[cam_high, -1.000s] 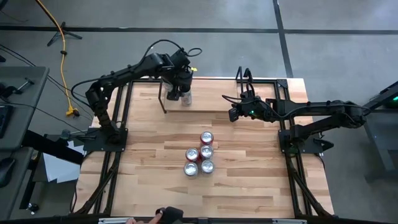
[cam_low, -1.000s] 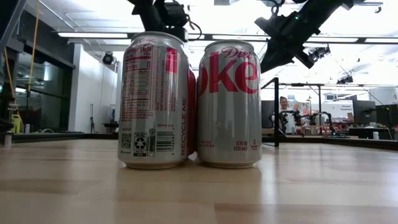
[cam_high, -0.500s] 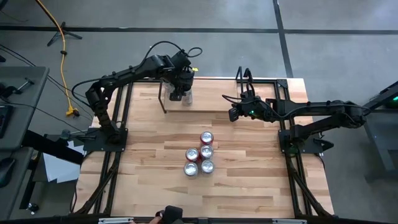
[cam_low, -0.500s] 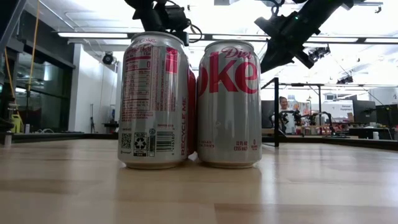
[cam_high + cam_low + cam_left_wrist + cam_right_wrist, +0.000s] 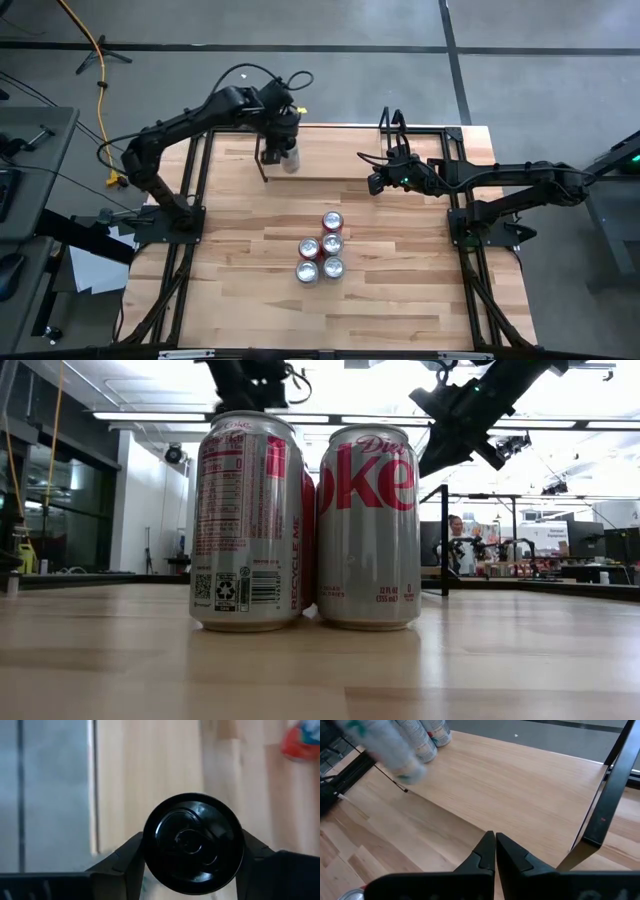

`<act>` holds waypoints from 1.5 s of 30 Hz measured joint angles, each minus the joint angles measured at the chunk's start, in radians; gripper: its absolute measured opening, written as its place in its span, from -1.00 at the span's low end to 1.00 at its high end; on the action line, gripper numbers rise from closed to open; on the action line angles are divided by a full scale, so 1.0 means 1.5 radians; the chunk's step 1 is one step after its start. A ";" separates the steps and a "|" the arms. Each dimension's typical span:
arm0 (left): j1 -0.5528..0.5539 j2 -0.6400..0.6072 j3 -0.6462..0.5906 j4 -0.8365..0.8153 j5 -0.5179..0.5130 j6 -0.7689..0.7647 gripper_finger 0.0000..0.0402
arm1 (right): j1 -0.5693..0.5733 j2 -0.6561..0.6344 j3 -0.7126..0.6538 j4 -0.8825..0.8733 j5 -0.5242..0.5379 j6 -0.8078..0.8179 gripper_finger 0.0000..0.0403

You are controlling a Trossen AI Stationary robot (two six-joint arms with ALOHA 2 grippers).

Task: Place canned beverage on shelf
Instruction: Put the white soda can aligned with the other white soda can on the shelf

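The shelf [image 5: 335, 160] is a pale plank on thin black rods at the table's far side. My left gripper [image 5: 283, 138] is over the shelf's left end, shut on a pale can [image 5: 291, 160]. In the right wrist view that can [image 5: 390, 750] is a tilted blur. My right gripper [image 5: 374, 184] hangs shut beside the shelf's right end, touching nothing. Several Diet Coke cans [image 5: 322, 247] stand in a cluster mid-table, and two of them [image 5: 300, 520] fill the low view. My left gripper [image 5: 193, 851] has the can's dark round end [image 5: 193, 842] between its two fingers [image 5: 127, 857], one on each side of the can's wall. The fingers slant down from the far side, along the can. The can hangs tilted below them; whether it is clear of the shelf cannot be told.
Two more cans [image 5: 429, 740] stand at the shelf's far left corner. A black upright [image 5: 607, 795] of the shelf stands close to my right gripper. A person [image 5: 458, 545] is in the room beyond the table.
My left gripper has gone toward the table's left edge and a little up. The pale can has gone with it, still at the shelf's left end.
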 joint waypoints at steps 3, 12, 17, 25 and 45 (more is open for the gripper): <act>-0.011 -0.024 -0.001 -0.053 -0.015 -0.026 -0.19 | 0.000 0.000 0.000 0.000 0.001 -0.001 -1.00; -0.001 -0.058 -0.130 0.008 -0.099 -0.051 -0.19 | 0.000 0.000 0.000 0.000 0.007 -0.001 -1.00; 0.001 -0.078 -0.169 0.069 -0.107 -0.062 -0.19 | 0.000 0.000 0.000 0.000 0.007 -0.001 -1.00; 0.015 -0.092 -0.168 0.058 -0.139 -0.084 -0.19 | 0.000 0.000 0.000 0.000 0.007 -0.001 -1.00; 0.020 -0.092 -0.168 0.049 -0.137 -0.159 0.19 | 0.000 0.000 0.000 0.000 0.007 -0.001 -1.00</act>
